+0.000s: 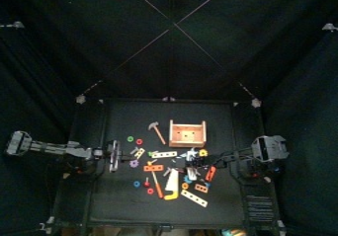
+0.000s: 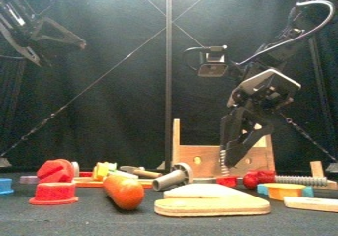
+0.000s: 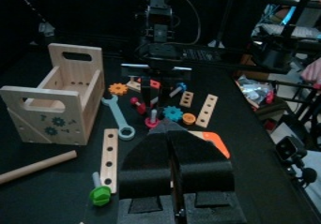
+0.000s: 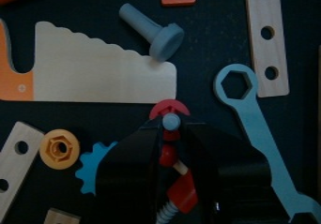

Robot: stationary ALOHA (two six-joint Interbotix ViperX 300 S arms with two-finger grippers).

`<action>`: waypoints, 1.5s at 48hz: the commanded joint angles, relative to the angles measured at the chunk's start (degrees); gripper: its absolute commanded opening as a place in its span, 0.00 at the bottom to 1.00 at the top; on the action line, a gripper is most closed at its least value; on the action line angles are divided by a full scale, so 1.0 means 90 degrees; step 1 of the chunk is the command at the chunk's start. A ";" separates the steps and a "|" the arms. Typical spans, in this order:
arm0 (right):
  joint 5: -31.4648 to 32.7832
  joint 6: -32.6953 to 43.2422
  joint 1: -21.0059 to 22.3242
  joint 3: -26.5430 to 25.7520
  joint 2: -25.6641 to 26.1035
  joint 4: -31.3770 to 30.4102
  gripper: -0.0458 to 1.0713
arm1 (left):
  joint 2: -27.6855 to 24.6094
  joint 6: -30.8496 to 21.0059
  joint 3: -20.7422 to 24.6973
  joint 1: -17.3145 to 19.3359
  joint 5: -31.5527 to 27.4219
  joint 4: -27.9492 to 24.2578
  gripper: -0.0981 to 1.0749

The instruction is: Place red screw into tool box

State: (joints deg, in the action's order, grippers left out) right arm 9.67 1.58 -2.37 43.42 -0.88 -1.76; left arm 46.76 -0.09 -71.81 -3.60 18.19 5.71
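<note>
The red screw (image 4: 167, 112) stands upright at the fingertips of my right gripper (image 4: 170, 141). Its round head is down below the fingertips and its grey shaft points up between them. The jaws stand close against it on both sides, so the gripper is shut on it. This gripper (image 1: 201, 168) hangs low over the scattered tools at the table's front right (image 2: 228, 166). The tool box (image 1: 189, 131), light wood with low walls, stands just behind it (image 2: 199, 158). My left gripper (image 3: 175, 139) rests at the table's left (image 1: 122, 159), jaws together and holding nothing.
Under the right gripper lie a wooden saw (image 4: 100, 64), a grey bolt (image 4: 153, 29), a blue wrench (image 4: 251, 106) and a holed wooden strip (image 4: 266, 31). More toy parts cover the table's middle (image 3: 157, 111). Red pieces (image 2: 53, 181) sit at the front left.
</note>
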 commanded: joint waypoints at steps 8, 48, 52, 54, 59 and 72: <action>-0.0010 -0.0010 0.0010 -0.0205 0.0176 0.0000 0.59 | 0.0000 0.0029 0.0117 -0.0010 0.0059 -0.0039 0.07; 0.0400 -0.0010 0.1787 -0.0439 0.1641 -0.1025 0.59 | 0.0098 0.0020 0.0117 0.0020 0.0068 -0.0049 0.07; 0.0254 -0.0010 0.2119 -0.0449 0.1582 -0.1045 0.59 | 0.0098 0.0020 0.0117 0.0029 0.0068 -0.0049 0.07; 0.0195 -0.0010 0.2256 -0.0439 0.1523 -0.1045 0.59 | 0.0098 0.0020 0.0117 0.0029 0.0078 -0.0049 0.07; 0.0098 0.0000 0.2549 -0.0439 0.1318 -0.1035 0.59 | 0.0098 0.0020 0.0117 0.0029 0.0068 -0.0049 0.07; -0.0146 -0.0010 0.2764 -0.0693 0.0684 -0.1045 0.61 | 0.0098 0.0020 0.0107 0.0029 0.0068 -0.0039 0.07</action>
State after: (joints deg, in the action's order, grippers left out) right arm 9.14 1.58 22.15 39.20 5.45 -11.07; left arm 47.72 0.00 -71.72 -3.43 18.28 5.27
